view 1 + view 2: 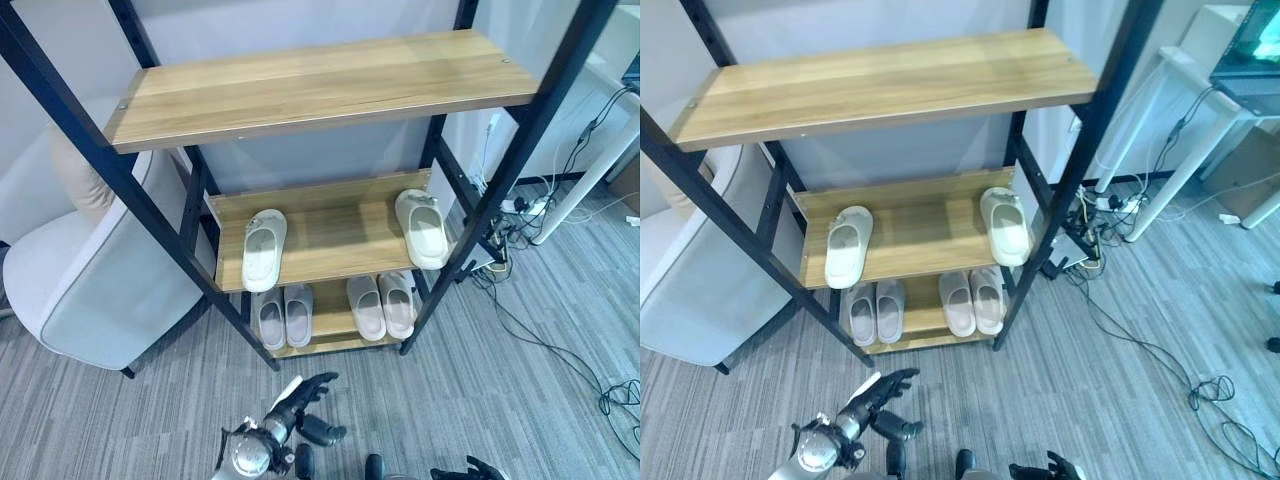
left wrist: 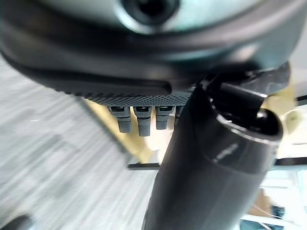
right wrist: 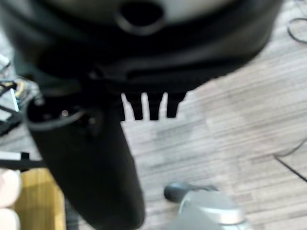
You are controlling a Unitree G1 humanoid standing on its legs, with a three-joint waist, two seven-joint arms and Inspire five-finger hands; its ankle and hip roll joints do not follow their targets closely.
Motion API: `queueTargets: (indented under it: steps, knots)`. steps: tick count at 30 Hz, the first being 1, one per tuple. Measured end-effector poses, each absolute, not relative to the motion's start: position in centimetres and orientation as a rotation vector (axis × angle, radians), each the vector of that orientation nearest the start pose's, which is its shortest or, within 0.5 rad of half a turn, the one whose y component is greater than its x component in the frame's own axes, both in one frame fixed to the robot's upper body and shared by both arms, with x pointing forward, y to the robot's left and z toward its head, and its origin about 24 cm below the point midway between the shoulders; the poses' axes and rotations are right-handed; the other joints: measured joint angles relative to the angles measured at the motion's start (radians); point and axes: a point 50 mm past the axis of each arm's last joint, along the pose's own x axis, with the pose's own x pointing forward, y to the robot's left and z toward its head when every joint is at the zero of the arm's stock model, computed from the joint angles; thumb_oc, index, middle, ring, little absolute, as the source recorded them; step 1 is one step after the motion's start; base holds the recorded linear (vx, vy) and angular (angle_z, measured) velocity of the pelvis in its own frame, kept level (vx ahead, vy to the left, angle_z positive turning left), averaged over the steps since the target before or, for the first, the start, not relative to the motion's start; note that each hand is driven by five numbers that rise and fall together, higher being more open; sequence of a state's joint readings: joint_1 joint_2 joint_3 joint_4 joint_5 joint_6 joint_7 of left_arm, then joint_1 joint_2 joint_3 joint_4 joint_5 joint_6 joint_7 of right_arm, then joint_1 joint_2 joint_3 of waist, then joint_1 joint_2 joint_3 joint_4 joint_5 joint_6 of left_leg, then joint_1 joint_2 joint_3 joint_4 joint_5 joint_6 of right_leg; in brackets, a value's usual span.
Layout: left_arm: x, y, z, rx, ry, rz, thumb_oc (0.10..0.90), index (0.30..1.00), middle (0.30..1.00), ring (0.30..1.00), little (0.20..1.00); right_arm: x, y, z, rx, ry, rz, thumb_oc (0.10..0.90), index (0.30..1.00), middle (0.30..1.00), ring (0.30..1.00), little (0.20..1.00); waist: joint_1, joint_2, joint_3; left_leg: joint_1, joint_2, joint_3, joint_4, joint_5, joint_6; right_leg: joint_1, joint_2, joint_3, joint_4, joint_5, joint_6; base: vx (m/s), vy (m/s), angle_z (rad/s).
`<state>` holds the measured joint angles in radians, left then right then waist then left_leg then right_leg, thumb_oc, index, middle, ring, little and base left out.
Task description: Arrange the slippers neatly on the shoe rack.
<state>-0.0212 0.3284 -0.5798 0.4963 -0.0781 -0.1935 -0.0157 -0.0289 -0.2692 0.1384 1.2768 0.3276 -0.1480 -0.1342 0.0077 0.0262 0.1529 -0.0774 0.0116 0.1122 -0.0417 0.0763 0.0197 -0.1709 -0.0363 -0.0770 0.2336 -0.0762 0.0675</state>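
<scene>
The left hand (image 1: pixel 300 405) hangs low over the grey carpet (image 1: pixel 480 380) in front of the shoe rack (image 1: pixel 330 85), fingers relaxed and holding nothing; the right hand (image 1: pixel 470 470) shows at the bottom edge, also released and empty. On the middle shelf (image 1: pixel 335 235) two cream slippers lie well apart: one slipper (image 1: pixel 264 249) at the left, the other slipper (image 1: pixel 422 228) at the right (tilted slightly). Below, the bottom shelf (image 1: pixel 330 325) holds a grey pair (image 1: pixel 285 316) and a pinkish pair (image 1: pixel 381 305). A pale armchair (image 1: pixel 90 280) stands left of the rack.
</scene>
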Motion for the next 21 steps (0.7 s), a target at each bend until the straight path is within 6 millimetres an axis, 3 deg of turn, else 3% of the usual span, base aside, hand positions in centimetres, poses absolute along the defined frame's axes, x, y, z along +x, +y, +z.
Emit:
queueTargets:
  steps: [4, 7, 9, 11, 12, 13, 14, 15, 16, 17, 18, 21]
  knots:
    - [21.3, 13.2, -6.1, 0.405, 0.350, -0.515, 0.800, 0.900, 0.900, 0.900, 0.900, 11.7, -24.6, -14.9, -0.129, 1.020, -0.329, 0.800, 0.900, 0.900, 0.900, 0.900, -0.022, 0.003, 0.043, 0.049, 0.021, 0.015, -0.035, -0.002, 0.014, -0.015, -0.032, -0.052, 0.067, -0.008, 0.080, 0.11, -0.001, -0.13]
    - [22.1, 13.0, -5.6, 0.468, 0.313, -0.550, 0.800, 0.900, 0.900, 0.900, 0.900, 11.3, -24.9, -15.0, -0.121, 1.031, -0.355, 0.800, 0.900, 0.900, 0.900, 0.900, -0.028, 0.026, 0.059, 0.057, 0.006, -0.012, -0.048, -0.007, 0.024, -0.009, -0.155, -0.036, -0.032, -0.005, 0.093, 0.12, -0.056, 0.14]
    - [22.3, 13.0, -5.4, 0.485, 0.306, -0.556, 0.800, 0.900, 0.900, 0.900, 0.900, 11.2, -25.0, -15.0, -0.117, 1.033, -0.364, 0.800, 0.900, 0.900, 0.900, 0.900, -0.035, 0.027, 0.061, 0.059, 0.001, -0.026, -0.048, -0.004, 0.020, 0.007, -0.182, -0.017, -0.135, 0.028, 0.118, 0.07, -0.057, 0.32]
    - [22.4, 13.4, -5.3, 0.501, 0.303, -0.554, 0.800, 0.900, 0.900, 0.900, 0.900, 11.1, -24.7, -15.1, -0.115, 1.042, -0.355, 0.800, 0.900, 0.900, 0.900, 0.900, -0.049, 0.007, 0.061, 0.074, -0.019, -0.062, -0.048, -0.002, -0.001, 0.051, -0.183, 0.002, -0.242, 0.124, 0.117, 0.13, -0.141, 0.65]
    - [22.4, 13.5, -5.1, 0.519, 0.293, -0.560, 0.800, 0.900, 0.900, 0.900, 0.900, 10.5, -24.5, -15.3, -0.112, 1.061, -0.353, 0.800, 0.900, 0.900, 0.900, 0.900, -0.057, -0.014, 0.055, 0.085, -0.036, -0.086, -0.048, -0.004, -0.014, 0.083, -0.183, 0.026, -0.277, 0.195, 0.085, 0.07, -0.123, 0.75]
    - [22.2, 12.8, -4.5, 0.506, 0.258, -0.569, 0.800, 0.900, 0.900, 0.900, 0.900, 10.4, -25.1, -15.2, -0.129, 1.070, -0.360, 0.800, 0.900, 0.900, 0.900, 0.900, -0.049, 0.010, 0.053, 0.091, -0.016, -0.098, -0.049, -0.007, -0.030, 0.102, -0.161, 0.013, -0.291, 0.203, 0.078, 0.06, -0.125, 0.46]
    - [21.8, 12.5, -3.4, 0.488, 0.206, -0.577, 0.800, 0.900, 0.900, 0.900, 0.900, 10.6, -25.4, -15.1, -0.150, 1.067, -0.353, 0.800, 0.900, 0.900, 0.900, 0.900, -0.035, 0.028, 0.045, 0.096, 0.007, -0.098, -0.048, -0.010, -0.047, 0.126, -0.138, 0.002, -0.322, 0.213, 0.064, 0.08, -0.171, 0.10]
    - [21.4, 12.5, -0.6, 0.446, 0.081, -0.567, 0.800, 0.900, 0.900, 0.900, 0.900, 10.7, -25.6, -14.9, -0.183, 1.061, -0.332, 0.800, 0.900, 0.900, 0.900, 0.900, -0.032, 0.036, 0.041, 0.104, 0.027, -0.097, -0.049, -0.015, -0.062, 0.136, -0.111, -0.003, -0.326, 0.213, 0.059, 0.06, -0.141, -0.03]
    - [21.4, 12.5, -0.6, 0.446, 0.081, -0.567, 0.800, 0.900, 0.900, 0.900, 0.900, 10.7, -25.6, -14.9, -0.183, 1.061, -0.332, 0.800, 0.900, 0.900, 0.900, 0.900, -0.032, 0.036, 0.041, 0.104, 0.027, -0.097, -0.049, -0.015, -0.062, 0.136, -0.111, -0.003, -0.326, 0.213, 0.059, 0.04, -0.122, 0.04]
    - [22.3, 11.8, 1.7, 0.414, -0.043, -0.557, 0.800, 0.900, 0.900, 0.900, 0.900, 10.6, -26.2, -14.8, -0.209, 1.062, -0.328, 0.800, 0.900, 0.900, 0.900, 0.900, -0.018, 0.043, 0.035, 0.118, 0.044, -0.098, -0.049, -0.015, -0.067, 0.155, -0.097, -0.012, -0.328, 0.204, 0.049, 0.04, -0.118, 0.09]
    - [22.9, 12.3, 4.1, 0.418, -0.139, -0.522, 0.800, 0.900, 0.900, 0.900, 0.900, 10.6, -26.4, -14.7, -0.254, 1.067, -0.303, 0.800, 0.900, 0.900, 0.900, 0.900, -0.023, 0.039, 0.020, 0.123, 0.056, -0.105, -0.049, -0.021, -0.083, 0.161, -0.085, -0.024, -0.328, 0.201, 0.048, 0.07, -0.180, 0.17]
    - [24.3, 13.4, 6.7, 0.532, -0.264, -0.440, 0.800, 0.900, 0.900, 0.900, 0.900, 8.8, -26.2, -15.2, -0.270, 1.122, -0.288, 0.800, 0.900, 0.900, 0.900, 0.900, -0.020, 0.021, -0.021, 0.125, 0.063, -0.124, -0.050, -0.020, -0.092, 0.177, -0.079, -0.040, -0.334, 0.192, 0.043, 0.03, -0.131, 0.20]
